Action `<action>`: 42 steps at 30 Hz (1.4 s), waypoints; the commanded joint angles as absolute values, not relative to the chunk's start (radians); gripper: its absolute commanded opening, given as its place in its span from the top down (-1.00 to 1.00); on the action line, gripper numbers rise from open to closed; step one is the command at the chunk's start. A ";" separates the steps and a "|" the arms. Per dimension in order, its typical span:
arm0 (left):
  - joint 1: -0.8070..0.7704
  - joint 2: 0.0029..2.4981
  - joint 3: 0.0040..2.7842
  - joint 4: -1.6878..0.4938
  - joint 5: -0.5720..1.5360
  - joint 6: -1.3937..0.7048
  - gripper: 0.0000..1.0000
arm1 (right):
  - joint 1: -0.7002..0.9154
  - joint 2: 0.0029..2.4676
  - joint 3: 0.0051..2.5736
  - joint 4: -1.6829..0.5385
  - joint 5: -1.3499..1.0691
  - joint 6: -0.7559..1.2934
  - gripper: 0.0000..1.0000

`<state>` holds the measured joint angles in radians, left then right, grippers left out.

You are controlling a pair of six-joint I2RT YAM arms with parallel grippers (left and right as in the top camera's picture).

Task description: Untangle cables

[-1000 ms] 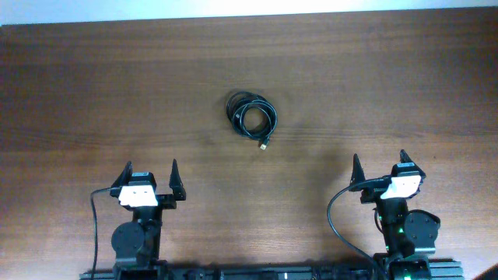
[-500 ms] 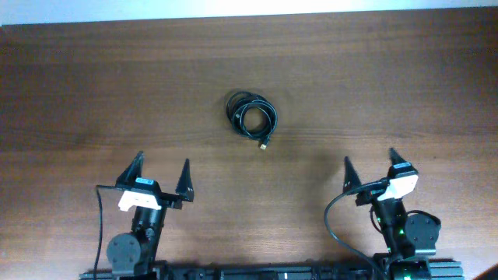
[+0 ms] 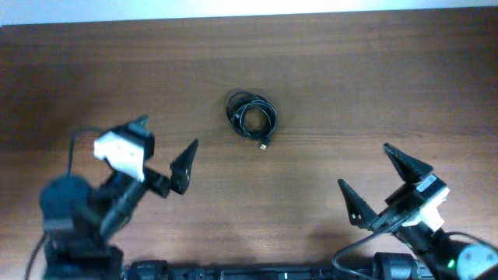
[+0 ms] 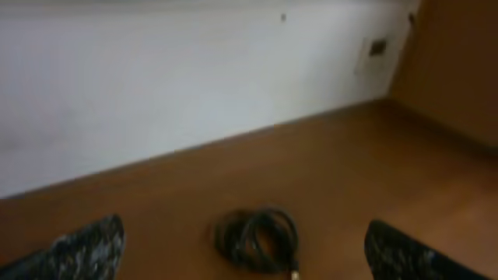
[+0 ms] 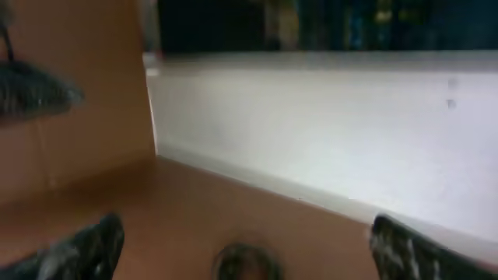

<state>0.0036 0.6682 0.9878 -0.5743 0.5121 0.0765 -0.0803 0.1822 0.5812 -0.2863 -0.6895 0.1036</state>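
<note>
The cables lie as one small black coil on the brown table, with a small plug end sticking out toward the front. The coil also shows in the left wrist view and, blurred, at the bottom of the right wrist view. My left gripper is open and empty, to the left of the coil and a little nearer the front. My right gripper is open and empty, well to the right and front of the coil.
The brown table spreads wide around the coil. A white wall runs behind the table's far edge. A wooden panel stands at the right in the left wrist view.
Both arms have risen and swung forward from their rest spots at the front edge. The left gripper moved up toward the coil; the right one turned left. The coil has not moved.
</note>
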 commanded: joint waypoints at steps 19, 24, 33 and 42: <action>-0.160 1.959 1.557 -0.910 0.760 0.033 -0.97 | 0.267 1.446 1.181 -1.078 -0.631 0.300 -0.70; -0.226 1.993 1.557 -0.785 0.496 -0.034 -0.98 | 0.327 1.492 1.181 -1.066 -0.616 0.294 -0.41; -0.316 2.033 1.557 -0.763 0.421 -0.034 -0.06 | 0.327 1.493 1.181 -1.033 -0.616 0.297 -0.97; -0.309 1.885 1.656 -0.802 0.730 -0.062 1.00 | 0.327 1.493 1.181 -1.036 -0.643 0.297 -0.97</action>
